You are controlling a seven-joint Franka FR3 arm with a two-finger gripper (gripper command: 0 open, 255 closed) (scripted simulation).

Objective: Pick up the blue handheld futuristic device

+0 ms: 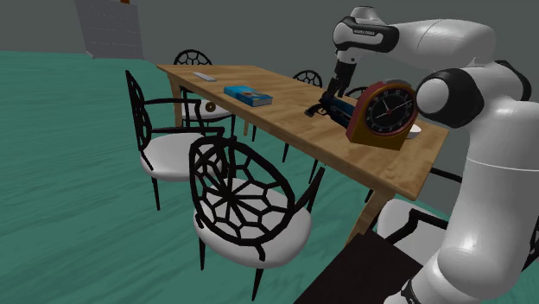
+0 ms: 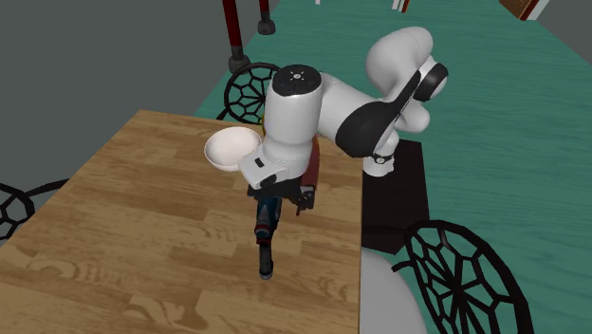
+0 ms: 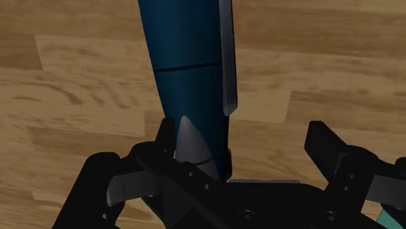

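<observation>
The blue handheld device (image 3: 189,71) is a long dark blue body with grey trim, lying flat on the wooden table (image 1: 285,121). In the shoulder view the device (image 1: 321,109) rests just left of a red clock. My gripper (image 3: 244,146) is low over one end of it, open. The device's end sits between the fingers, close against one finger (image 3: 166,138), while the other finger (image 3: 323,144) stands well clear of it. From the second exterior view my gripper (image 2: 276,201) covers one end of the device (image 2: 266,242), which points toward the table's near edge.
A red clock (image 1: 383,112) with a dark face stands right beside the gripper. A white bowl (image 2: 232,149) sits behind the hand. A blue book (image 1: 248,95) and a small white object (image 1: 205,77) lie farther along the table. Black web-backed chairs (image 1: 237,194) ring the table.
</observation>
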